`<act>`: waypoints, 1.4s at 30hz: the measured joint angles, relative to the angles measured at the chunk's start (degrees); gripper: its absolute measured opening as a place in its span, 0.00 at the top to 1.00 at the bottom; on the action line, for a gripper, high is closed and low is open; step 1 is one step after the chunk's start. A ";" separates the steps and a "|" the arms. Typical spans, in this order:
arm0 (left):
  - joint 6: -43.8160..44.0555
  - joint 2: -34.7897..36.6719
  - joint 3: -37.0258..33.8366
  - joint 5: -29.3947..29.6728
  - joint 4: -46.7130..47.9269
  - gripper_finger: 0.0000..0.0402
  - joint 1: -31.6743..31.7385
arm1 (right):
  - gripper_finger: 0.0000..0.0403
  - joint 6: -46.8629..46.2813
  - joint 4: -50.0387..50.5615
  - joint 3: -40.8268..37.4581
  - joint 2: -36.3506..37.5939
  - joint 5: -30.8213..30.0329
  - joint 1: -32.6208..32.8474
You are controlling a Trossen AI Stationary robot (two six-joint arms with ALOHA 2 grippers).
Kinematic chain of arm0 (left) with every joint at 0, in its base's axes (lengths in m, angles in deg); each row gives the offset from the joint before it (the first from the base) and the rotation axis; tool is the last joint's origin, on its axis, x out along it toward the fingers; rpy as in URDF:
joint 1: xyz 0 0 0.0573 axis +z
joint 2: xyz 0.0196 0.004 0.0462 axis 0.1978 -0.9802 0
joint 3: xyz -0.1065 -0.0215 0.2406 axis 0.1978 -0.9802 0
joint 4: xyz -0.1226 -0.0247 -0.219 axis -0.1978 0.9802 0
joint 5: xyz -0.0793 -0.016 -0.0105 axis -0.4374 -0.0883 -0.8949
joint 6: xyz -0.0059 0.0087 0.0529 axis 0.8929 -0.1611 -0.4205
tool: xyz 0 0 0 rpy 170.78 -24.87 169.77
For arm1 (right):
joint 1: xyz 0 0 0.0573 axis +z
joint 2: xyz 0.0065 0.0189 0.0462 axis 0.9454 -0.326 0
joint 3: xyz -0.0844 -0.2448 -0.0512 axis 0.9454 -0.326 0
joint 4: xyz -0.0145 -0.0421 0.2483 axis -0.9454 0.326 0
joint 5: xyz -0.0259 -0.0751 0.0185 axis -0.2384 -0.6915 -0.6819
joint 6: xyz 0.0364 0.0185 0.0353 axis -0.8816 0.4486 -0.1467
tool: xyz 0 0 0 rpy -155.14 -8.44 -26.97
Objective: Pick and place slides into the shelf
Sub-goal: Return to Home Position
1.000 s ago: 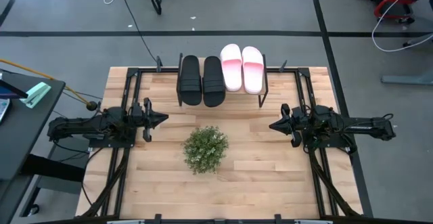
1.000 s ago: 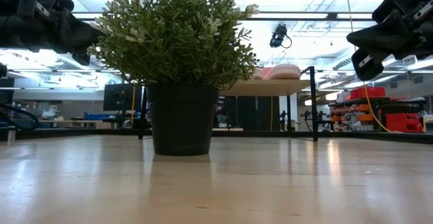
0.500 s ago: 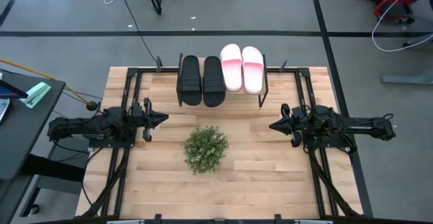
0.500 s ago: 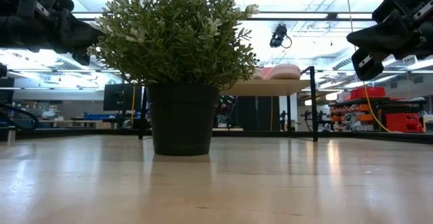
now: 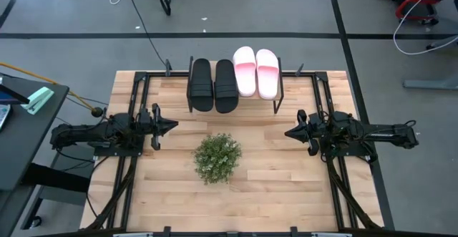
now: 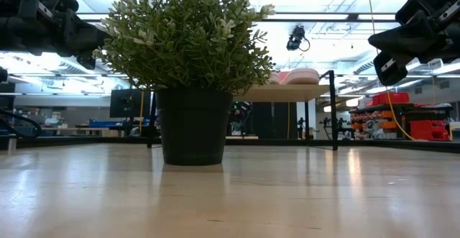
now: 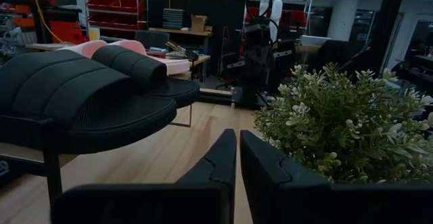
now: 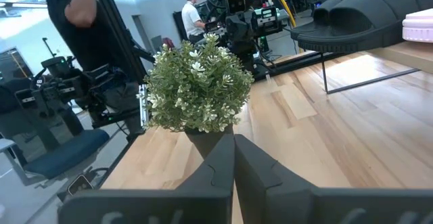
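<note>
Potted plant: we are treating the potted plant [image 5: 217,157], which is sitting mid-table nearest the front edge, as the one thing to avoid while the arms are parking.
Table: we are seeing the wooden table [image 5: 286,187] bare around the pot, so there is room to retreat on both sides.
Left gripper: we are holding the left gripper [image 5: 174,125] above the table to the plant's left, its fingers pressed together on nothing. We are aiming to draw it straight back, level and away from the leaves.
Right gripper: we are holding the right gripper [image 5: 288,132] opposite it, likewise closed and empty. We are planning the same outward pull, with no swing toward the shelf legs.
Black slides: the black slides [image 5: 213,85] are lying side by side on the shelf's left half.
Pink-and-white slides: the pink-and-white slides [image 5: 256,72] are lying just beside them on its right half.
Shelf: the shelf [image 6: 287,92] is standing at the table's far edge, carrying all four, so we are judging the placing done.
</note>
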 joint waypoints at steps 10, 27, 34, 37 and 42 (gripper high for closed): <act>0.00 0.00 0.00 0.01 0.00 0.90 0.00 | 0.96 0.00 0.01 0.00 0.00 -0.01 0.00; 0.00 0.00 0.00 0.01 0.00 0.93 0.01 | 0.96 0.00 0.01 0.00 0.00 0.01 -0.01; 0.00 0.00 -0.01 0.01 0.00 0.90 0.00 | 0.96 0.00 0.01 0.00 0.00 0.01 0.01; 0.00 0.00 0.00 0.00 0.00 0.91 0.02 | 0.96 0.00 0.01 0.00 0.00 0.01 0.01; 0.00 0.00 -0.01 0.01 0.00 0.93 0.02 | 0.97 0.00 0.01 0.00 0.00 0.01 0.00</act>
